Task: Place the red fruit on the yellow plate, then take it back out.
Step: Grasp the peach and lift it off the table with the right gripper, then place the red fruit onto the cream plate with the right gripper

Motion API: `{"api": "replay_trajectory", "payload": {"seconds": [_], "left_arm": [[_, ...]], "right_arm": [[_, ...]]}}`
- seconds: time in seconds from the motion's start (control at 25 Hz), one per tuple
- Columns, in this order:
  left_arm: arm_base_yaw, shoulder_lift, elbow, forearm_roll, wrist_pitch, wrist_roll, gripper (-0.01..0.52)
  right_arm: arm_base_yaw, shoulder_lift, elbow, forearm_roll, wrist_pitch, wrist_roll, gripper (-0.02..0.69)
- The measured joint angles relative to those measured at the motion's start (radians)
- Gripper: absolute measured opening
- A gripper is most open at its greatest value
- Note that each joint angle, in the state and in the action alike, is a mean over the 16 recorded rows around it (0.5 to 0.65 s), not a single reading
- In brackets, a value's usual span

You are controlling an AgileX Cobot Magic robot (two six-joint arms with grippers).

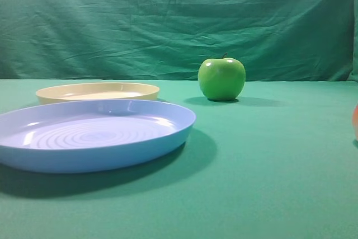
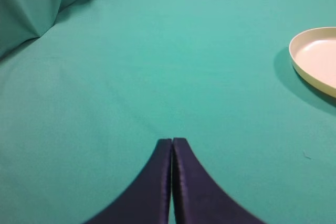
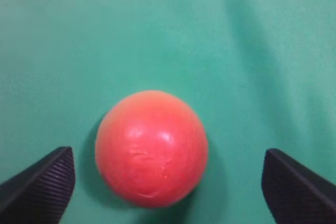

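- While the red fruit [image 3: 151, 148] is sitting low-centre on the green cloth [image 3: 236, 35], the right gripper [image 3: 168, 184] is straddling it, jaws wide, touching nothing.
- The left gripper [image 2: 172, 145] is idling pinched together, the yellow plate [image 2: 315, 59] lying empty at right.

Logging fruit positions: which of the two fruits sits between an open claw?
The red fruit, lying on the cloth between the right claw's spread fingers; the green apple stands alone.

Light falls soft and even from above. The green apple [image 1: 221, 79] carries two small white glints, and the blue plate [image 1: 89, 135] throws a broad shadow near and right. Up close, the red fruit [image 3: 151, 147] looks slightly blurred, glare smearing its skin.
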Motion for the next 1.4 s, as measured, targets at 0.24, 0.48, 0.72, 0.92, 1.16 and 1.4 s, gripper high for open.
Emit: {"api": "replay_trajectory", "payload": {"seconds": [0.24,0.48,0.72,0.92,1.16,1.4], "left_arm": [[0.0,0.0,0.0,0.0,0.0,0.0,0.0],[0.0,0.0,0.0,0.0,0.0,0.0,0.0],[0.0,0.0,0.0,0.0,0.0,0.0,0.0],[0.0,0.0,0.0,0.0,0.0,0.0,0.0],[0.0,0.0,0.0,0.0,0.0,0.0,0.0],[0.0,0.0,0.0,0.0,0.0,0.0,0.0]], "right_arm": [[0.0,0.099,-0.003,-0.02,-0.038,0.032,0.612],[0.0,0.159,-0.008,-0.013,-0.058,0.044,0.478],[0.002,0.185,-0.064,-0.002,-0.036,0.043,0.311],[0.027,0.196,-0.201,0.006,-0.004,0.013,0.211],[0.094,0.225,-0.454,0.039,0.019,-0.048,0.185],[0.182,0.312,-0.73,0.123,0.037,-0.149,0.179]]}}
